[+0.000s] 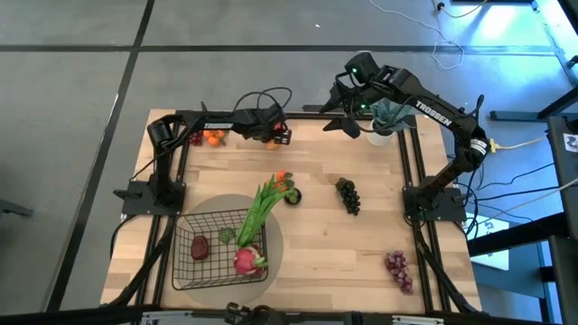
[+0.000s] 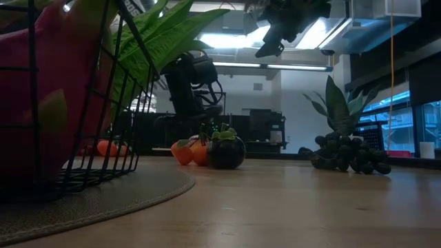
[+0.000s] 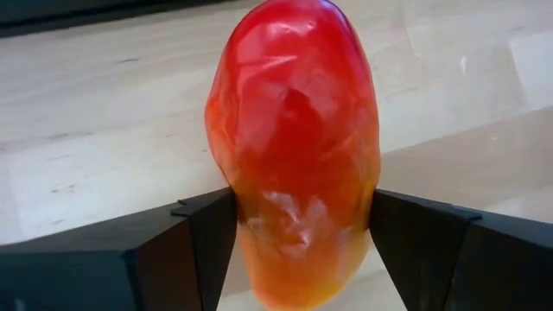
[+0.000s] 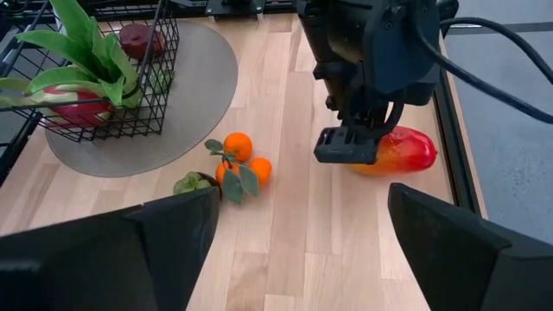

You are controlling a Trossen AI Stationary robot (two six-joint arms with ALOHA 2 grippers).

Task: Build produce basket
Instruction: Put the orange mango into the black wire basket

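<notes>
Mango pickup at the far edge, basket partly filled.

Left gripper (image 3: pixel 294 250) clamped on the mango (image 3: pixel 294 147) far-left; right gripper (image 4: pixel 294 233) spread wide, empty, far-right near a potted plant (image 1: pixel 386 117). Already in the basket (image 1: pixel 185 271): dragon fruit (image 1: pixel 246 262), leafy stalks (image 1: pixel 262 206). Left out: oranges (image 4: pixel 238 160), dark grapes (image 1: pixel 349 195), purple grapes (image 1: pixel 398 269).

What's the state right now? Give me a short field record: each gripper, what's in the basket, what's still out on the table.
left gripper: closed on the red-orange mango, at the table's far edge
right gripper: open, empty, raised by the potted plant
basket: on a round mat; holds the pink dragon fruit, a dark red fruit and leafy green stalks
still out: dark grapes, red-purple grapes, oranges mid-table, more oranges at far left
</notes>
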